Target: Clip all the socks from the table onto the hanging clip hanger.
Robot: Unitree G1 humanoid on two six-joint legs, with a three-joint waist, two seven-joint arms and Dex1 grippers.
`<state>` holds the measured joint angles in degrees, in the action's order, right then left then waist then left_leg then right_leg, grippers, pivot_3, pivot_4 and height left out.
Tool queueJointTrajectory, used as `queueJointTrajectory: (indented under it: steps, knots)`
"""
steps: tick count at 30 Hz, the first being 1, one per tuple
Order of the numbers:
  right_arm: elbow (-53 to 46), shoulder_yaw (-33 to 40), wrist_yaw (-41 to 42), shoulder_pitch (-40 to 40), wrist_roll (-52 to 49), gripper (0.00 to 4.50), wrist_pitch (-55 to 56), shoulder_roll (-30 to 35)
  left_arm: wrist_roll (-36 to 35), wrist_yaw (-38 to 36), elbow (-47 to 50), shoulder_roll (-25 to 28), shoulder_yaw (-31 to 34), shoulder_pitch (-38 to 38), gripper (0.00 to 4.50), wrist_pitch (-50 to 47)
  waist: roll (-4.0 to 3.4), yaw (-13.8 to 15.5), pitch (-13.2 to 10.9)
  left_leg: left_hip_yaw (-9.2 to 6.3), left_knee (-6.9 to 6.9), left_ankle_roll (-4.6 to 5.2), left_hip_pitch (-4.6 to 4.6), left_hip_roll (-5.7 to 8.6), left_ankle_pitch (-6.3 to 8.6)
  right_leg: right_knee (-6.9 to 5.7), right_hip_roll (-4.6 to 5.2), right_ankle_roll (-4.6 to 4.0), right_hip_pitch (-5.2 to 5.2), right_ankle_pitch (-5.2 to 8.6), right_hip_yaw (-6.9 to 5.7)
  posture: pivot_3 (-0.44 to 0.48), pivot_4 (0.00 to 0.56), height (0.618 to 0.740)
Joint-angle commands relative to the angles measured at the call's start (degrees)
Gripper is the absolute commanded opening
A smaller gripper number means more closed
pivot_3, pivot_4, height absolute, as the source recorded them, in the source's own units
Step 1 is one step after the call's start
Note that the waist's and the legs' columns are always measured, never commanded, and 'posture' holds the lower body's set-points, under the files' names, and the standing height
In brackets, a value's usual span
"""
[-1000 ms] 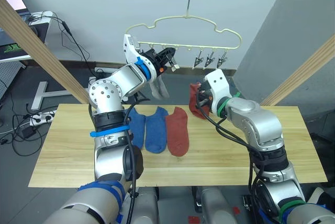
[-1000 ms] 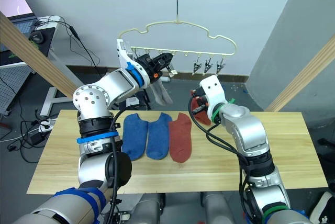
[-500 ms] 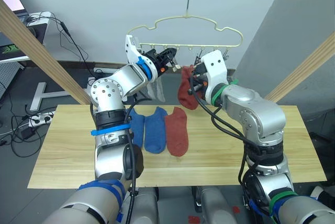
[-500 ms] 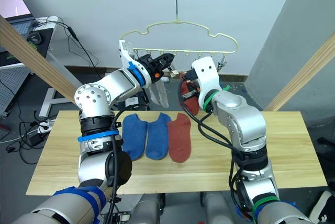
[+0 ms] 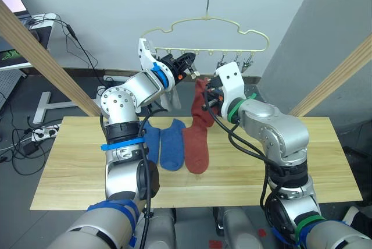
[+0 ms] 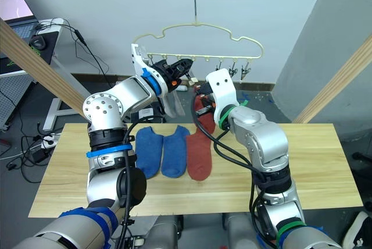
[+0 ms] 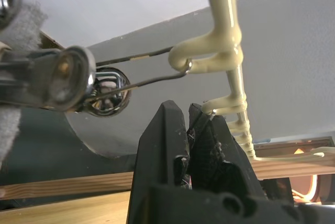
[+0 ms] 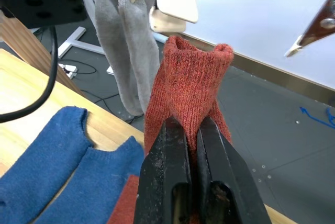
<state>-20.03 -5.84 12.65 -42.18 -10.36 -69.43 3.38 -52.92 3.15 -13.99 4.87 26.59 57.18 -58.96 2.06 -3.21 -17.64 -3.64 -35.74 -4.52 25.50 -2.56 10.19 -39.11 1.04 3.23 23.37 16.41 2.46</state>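
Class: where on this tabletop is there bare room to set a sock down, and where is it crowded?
The table is bare to the right of the brick red sock out to its right edge, and to the left of the two blue socks out to its left edge. It is crowded at the middle back, where the three flat socks lie side by side.

Six socks total: two blue socks and one red sock flat on one table, one more red sock held up, two grey socks hanging. One clip hanger. Two grippers, left gripper and right gripper.
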Motion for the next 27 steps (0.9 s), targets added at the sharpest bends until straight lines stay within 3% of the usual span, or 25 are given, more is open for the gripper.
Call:
queueJointTrajectory:
  steps: [1, 27]
  knots:
    - [-1.41, -0.12, -0.63, -1.66, -0.44, 0.04, 1.46, -0.52, 0.32, 0.36, 0.10, 0.48, -0.44, 0.67, 0.22, 0.77, 0.00, 0.00, 0.00, 0.00, 0.00, 0.00, 0.00, 0.00, 0.00, 0.00, 0.00, 0.00, 0.00, 0.00, 0.00, -0.061, 0.280, 0.740]
    - [7.81, -0.93, 0.54, -6.16, -0.06, 0.04, 8.47, 1.57, 0.39, 0.14, 0.67, 0.83, -1.93, -0.04, 0.22, 0.87, 0.00, 0.01, 0.00, 0.01, 0.03, 0.00, 0.01, 0.00, 0.00, 0.01, 0.00, 0.00, 0.02, 0.00, 0.00, -0.051, 0.277, 0.740]
